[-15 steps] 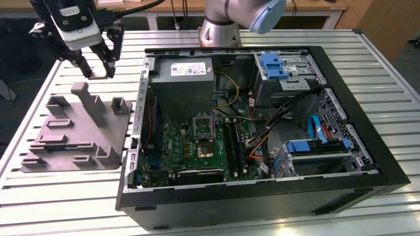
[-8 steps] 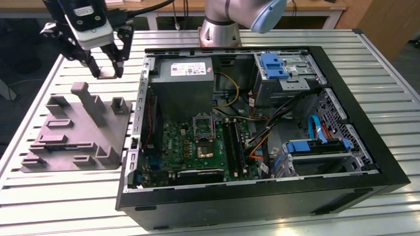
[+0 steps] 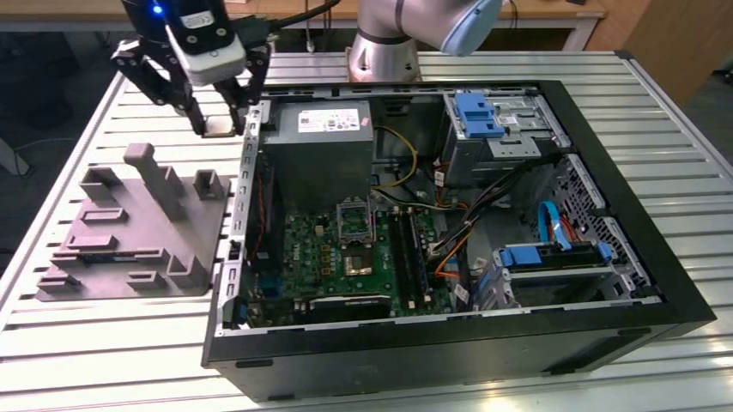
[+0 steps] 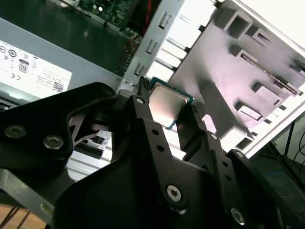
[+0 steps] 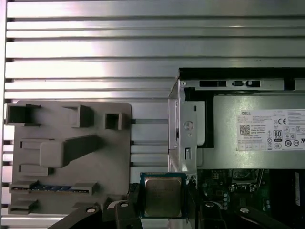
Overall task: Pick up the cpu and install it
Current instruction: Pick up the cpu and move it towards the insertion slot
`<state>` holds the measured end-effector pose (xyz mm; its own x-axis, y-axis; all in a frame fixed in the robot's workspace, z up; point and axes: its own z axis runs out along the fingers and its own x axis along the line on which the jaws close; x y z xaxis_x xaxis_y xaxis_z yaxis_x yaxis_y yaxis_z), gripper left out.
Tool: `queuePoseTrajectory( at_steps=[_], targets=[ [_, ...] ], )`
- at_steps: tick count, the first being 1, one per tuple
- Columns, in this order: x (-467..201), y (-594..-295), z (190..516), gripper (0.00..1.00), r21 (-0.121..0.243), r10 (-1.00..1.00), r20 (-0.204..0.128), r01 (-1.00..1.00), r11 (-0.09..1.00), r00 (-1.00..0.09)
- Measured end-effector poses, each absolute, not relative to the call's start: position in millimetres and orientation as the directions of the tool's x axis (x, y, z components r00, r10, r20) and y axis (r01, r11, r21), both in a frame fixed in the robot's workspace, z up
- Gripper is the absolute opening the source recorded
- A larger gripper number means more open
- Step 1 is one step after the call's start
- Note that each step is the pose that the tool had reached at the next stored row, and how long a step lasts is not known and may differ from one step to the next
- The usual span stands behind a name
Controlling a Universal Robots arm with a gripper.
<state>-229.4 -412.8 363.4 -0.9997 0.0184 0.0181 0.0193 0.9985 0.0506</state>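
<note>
The cpu (image 4: 167, 101), a small square chip with a pale silvery top and a green rim, sits pinched between the two black fingers of my gripper (image 4: 167, 106). In the first wrist view the cpu (image 5: 163, 193) hangs over the gap between the grey plastic fixture (image 5: 71, 157) and the wall of the computer case (image 5: 183, 129). In the exterior view my gripper (image 3: 218, 129) is raised above the table at the case's far corner on the exterior view's left. The dark metal-framed socket (image 3: 359, 257) lies on the green motherboard inside the case, apart from the gripper.
The open black computer case (image 3: 596, 172) holds a grey power supply (image 3: 326, 137), blue drive brackets (image 3: 479, 116) and loose cables (image 3: 458, 223). The grey fixture (image 3: 126, 240) with posts and slots lies on the slatted metal table (image 3: 92, 343).
</note>
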Motion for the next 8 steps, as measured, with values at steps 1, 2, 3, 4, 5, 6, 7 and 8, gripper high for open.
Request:
queuePoseTrajectory(
  at_steps=[1,2,3,4,5,6,7,8],
  targets=[
    [-225,-413,363,0.47,0.051,0.018,0.018,0.019,0.999,-1.000],
    [-221,-413,363,0.47,0.051,0.018,0.018,0.019,0.999,-1.000],
    [-217,-413,363,0.47,0.051,0.019,0.018,0.019,0.999,-1.000],
    [-213,-413,363,0.47,0.051,0.018,0.018,0.019,0.999,-1.000],
    [-208,-413,362,0.47,0.051,0.018,0.018,0.019,0.999,-1.000],
    [-204,-413,362,0.47,0.051,0.018,0.018,0.019,0.999,-1.000],
    [-199,-413,362,0.47,0.051,0.018,0.018,0.019,0.999,-1.000],
    [-195,-413,362,0.47,0.051,0.019,0.018,0.019,0.999,-1.000]
  ],
)
